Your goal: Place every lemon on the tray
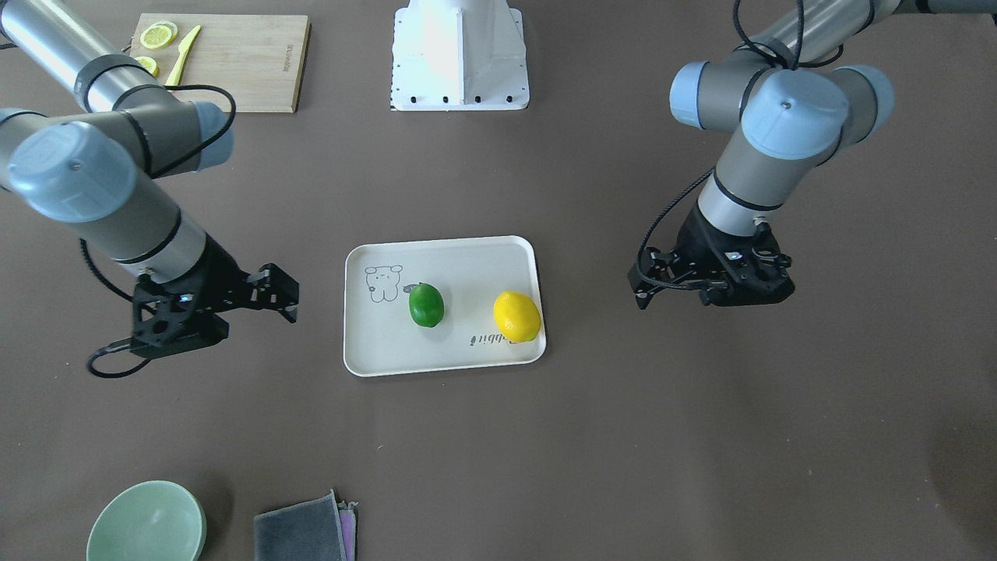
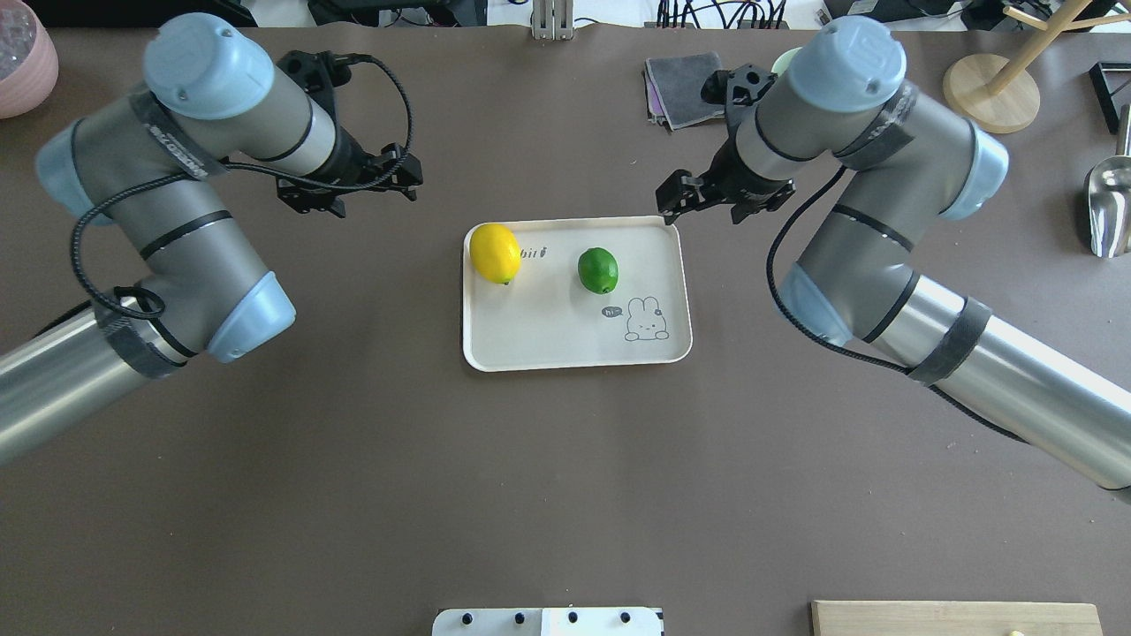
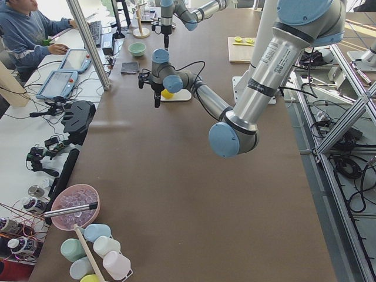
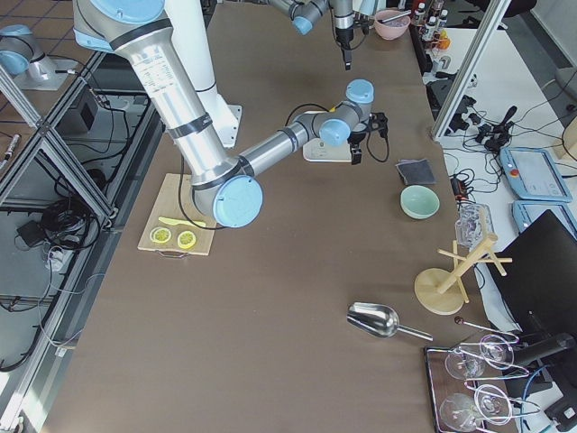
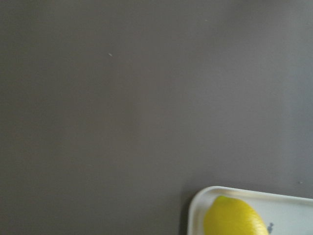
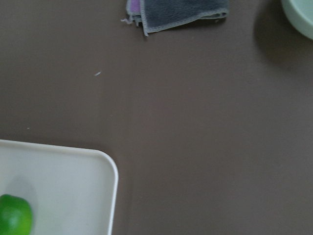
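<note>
The cream-white tray (image 1: 459, 265) lies at the table's middle. On it are the yellow lemon (image 1: 516, 315) and the dark green lemon (image 1: 426, 305), a little apart. The overhead view shows the tray (image 2: 548, 331), the yellow lemon (image 2: 495, 253) and the green lemon (image 2: 598, 269). My left gripper (image 2: 413, 177) hovers beyond the tray's left side, open and empty; it also shows in the front view (image 1: 637, 287). My right gripper (image 2: 667, 201) is by the tray's far right corner, open and empty; it also shows in the front view (image 1: 290, 296). The wrist views show the yellow lemon (image 5: 234, 218) and the green lemon (image 6: 14, 215).
A wooden cutting board (image 1: 249, 62) with lemon slices (image 1: 157, 35) and a yellow knife (image 1: 183, 54) lies near the robot base (image 1: 459, 54). A green bowl (image 1: 146, 522) and a grey cloth (image 1: 300, 530) lie at the far edge. A metal scoop (image 2: 1109, 208) lies at the right.
</note>
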